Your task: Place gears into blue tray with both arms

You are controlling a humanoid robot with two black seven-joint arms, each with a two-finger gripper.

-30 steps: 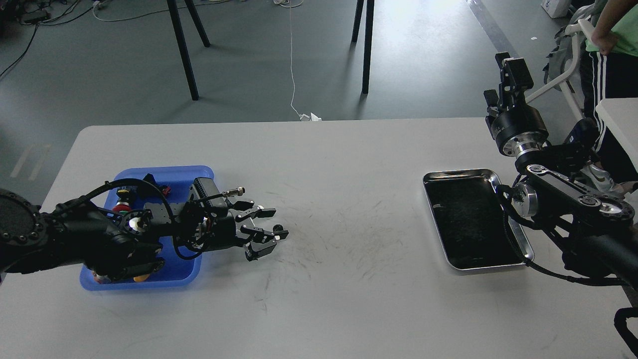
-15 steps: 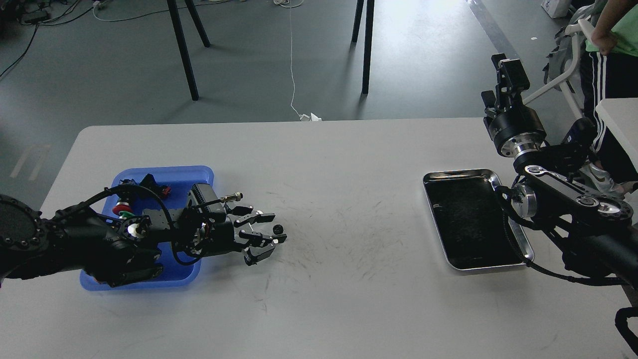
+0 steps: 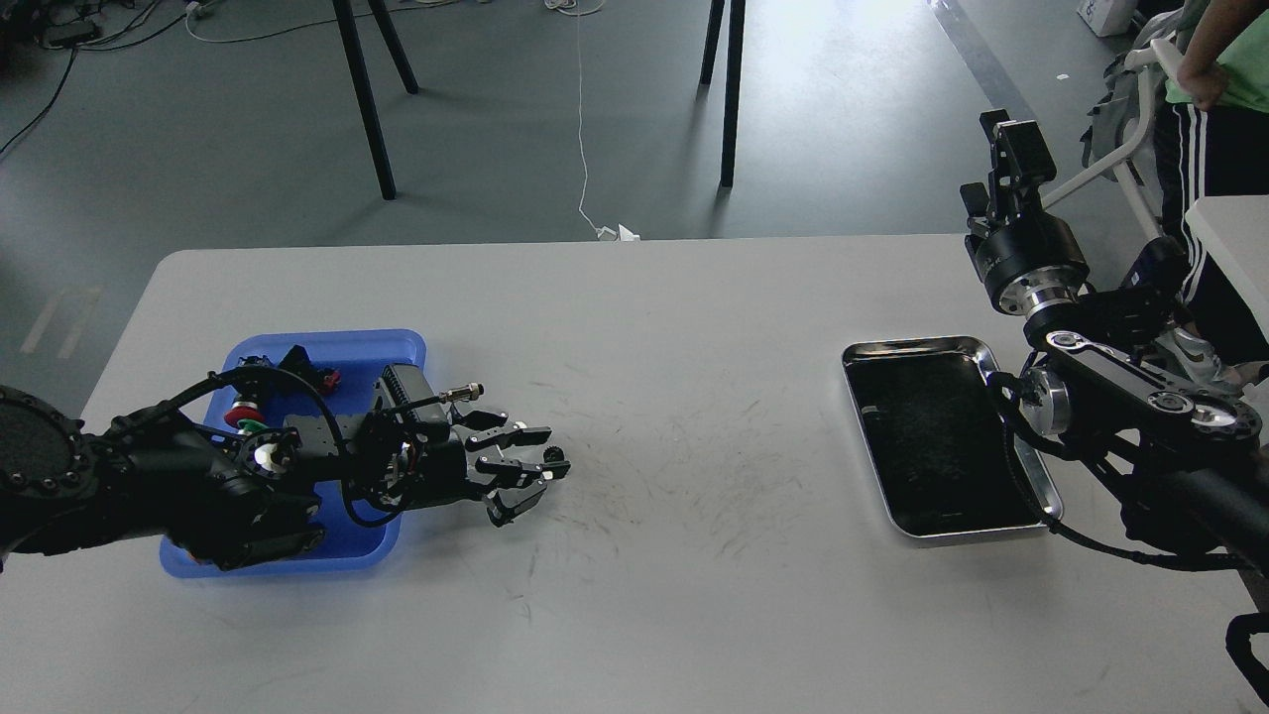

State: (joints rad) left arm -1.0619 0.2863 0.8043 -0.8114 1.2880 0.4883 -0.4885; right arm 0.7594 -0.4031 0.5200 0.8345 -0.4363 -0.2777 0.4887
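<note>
A small black gear point(image 3: 557, 456) lies on the white table just right of the blue tray point(image 3: 337, 347). My left arm reaches over the tray, and my left gripper point(image 3: 540, 452) stands at the gear. One finger point(image 3: 523, 433) is behind the gear and the other point(image 3: 530, 470) is in front of it, with a small gap still showing. My right gripper point(image 3: 1011, 149) is raised high over the table's far right edge, above the steel tray, and its fingers cannot be told apart. The left arm hides much of the blue tray.
A shiny steel tray point(image 3: 912, 344) with a dark inside lies at the right. Coloured push-button switches point(image 3: 243, 415) lie in the blue tray. A person point(image 3: 1219, 109) stands at the far right. Black stand legs point(image 3: 729, 99) rise beyond the table.
The left gripper's fingers have drawn a little closer together around the gear, which has stayed in place. The right gripper has shifted only slightly.
</note>
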